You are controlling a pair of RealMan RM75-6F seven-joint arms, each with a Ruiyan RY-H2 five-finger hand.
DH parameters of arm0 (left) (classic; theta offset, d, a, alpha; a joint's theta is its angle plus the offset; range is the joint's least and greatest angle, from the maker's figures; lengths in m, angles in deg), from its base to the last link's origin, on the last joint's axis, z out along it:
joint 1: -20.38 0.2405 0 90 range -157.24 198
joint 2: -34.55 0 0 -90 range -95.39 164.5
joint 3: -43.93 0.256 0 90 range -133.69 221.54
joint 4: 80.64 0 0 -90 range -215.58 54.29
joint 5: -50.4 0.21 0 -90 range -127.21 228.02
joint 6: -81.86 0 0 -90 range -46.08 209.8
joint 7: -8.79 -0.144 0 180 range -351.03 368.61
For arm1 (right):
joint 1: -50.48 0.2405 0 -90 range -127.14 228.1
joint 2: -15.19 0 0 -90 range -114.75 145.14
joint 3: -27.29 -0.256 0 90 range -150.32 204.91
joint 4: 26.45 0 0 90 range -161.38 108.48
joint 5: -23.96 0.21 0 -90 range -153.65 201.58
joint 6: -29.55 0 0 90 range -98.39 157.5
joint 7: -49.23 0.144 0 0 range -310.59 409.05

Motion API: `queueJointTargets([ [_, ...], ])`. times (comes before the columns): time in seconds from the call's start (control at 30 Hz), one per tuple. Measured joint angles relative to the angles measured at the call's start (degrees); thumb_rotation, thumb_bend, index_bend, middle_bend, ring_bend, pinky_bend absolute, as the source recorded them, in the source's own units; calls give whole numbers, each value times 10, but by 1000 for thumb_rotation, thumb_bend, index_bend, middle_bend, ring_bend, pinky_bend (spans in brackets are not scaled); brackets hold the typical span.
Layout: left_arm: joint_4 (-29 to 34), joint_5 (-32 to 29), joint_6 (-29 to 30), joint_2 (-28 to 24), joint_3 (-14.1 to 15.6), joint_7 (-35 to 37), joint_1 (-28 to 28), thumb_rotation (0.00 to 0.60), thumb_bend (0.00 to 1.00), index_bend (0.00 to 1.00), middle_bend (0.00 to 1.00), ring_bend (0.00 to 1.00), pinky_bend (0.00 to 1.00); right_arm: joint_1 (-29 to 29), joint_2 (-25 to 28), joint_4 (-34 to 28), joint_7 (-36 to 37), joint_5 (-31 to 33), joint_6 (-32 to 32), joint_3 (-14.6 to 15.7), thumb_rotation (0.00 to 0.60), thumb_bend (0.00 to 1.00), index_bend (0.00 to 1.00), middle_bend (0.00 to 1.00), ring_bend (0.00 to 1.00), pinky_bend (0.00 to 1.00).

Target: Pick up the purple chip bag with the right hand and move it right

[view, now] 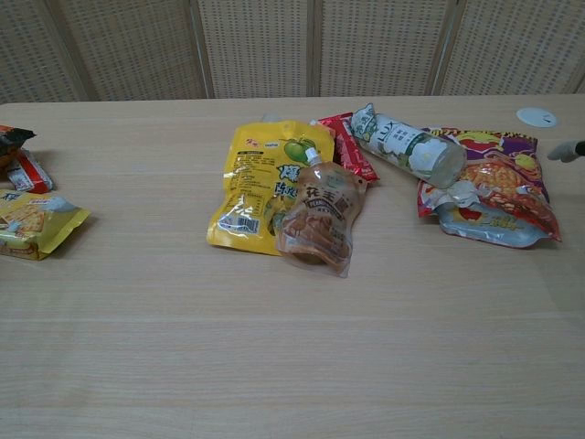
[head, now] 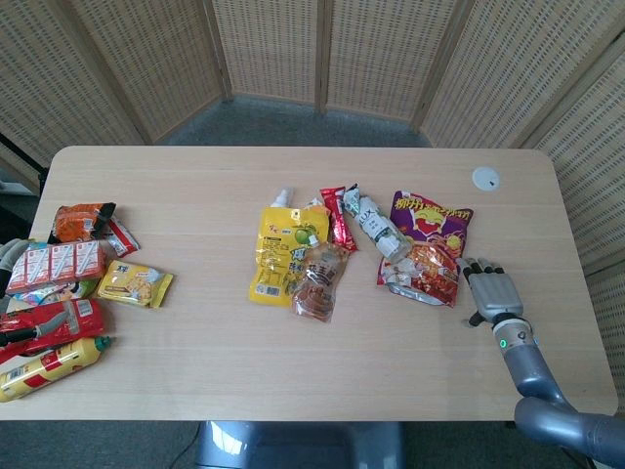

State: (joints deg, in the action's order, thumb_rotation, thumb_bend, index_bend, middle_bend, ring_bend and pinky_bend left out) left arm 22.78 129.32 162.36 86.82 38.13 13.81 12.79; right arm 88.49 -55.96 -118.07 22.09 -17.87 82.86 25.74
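The purple chip bag [head: 427, 247] lies flat right of the table's middle, purple at its far end and red-orange nearer; in the chest view the purple chip bag [view: 494, 183] shows at the right. A clear bottle [head: 377, 225] rests across its left edge. My right hand [head: 492, 292] lies just right of the bag's near corner, fingers spread and pointing away, holding nothing. Only a fingertip [view: 569, 151] of it shows at the chest view's right edge. My left hand shows at the head view's left edge, out of the chest view.
A yellow pouch [head: 281, 252], a brown snack pouch [head: 318, 280] and a red stick pack [head: 337, 217] lie at the middle. Several snack packs and a yellow bottle [head: 49, 366] crowd the left edge. A white disc [head: 485, 178] sits at the far right.
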Motion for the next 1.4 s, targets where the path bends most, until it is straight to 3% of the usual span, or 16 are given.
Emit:
queueJointTargets([
  [0.27, -3, 4, 0, -1, 0, 6, -1, 323, 0, 0, 0, 0, 0, 34, -18, -27, -27, -7, 6, -29, 600, 0, 0, 0, 0, 0],
  [0.57, -2, 2, 2, -1, 0, 4, 0, 328, 0, 0, 0, 0, 0, 76, -93, 42, -50, 65, -30, -44, 600, 0, 0, 0, 0, 0],
  [0.77, 2, 4, 4, 0, 1, 0, 0, 329, 0, 0, 0, 0, 0, 76, -103, 56, -53, 79, -46, -22, 600, 0, 0, 0, 0, 0],
  [0.97, 5, 7, 5, 0, 1, 1, 1, 325, 0, 0, 0, 0, 0, 52, -81, 36, -33, 68, -50, 3, 600, 0, 0, 0, 0, 0],
  [1.4, 9, 11, 9, -2, 3, 2, 2, 326, 0, 0, 0, 0, 0, -63, 27, -17, 56, -21, 8, 72, 600, 0, 0, 0, 0, 0],
])
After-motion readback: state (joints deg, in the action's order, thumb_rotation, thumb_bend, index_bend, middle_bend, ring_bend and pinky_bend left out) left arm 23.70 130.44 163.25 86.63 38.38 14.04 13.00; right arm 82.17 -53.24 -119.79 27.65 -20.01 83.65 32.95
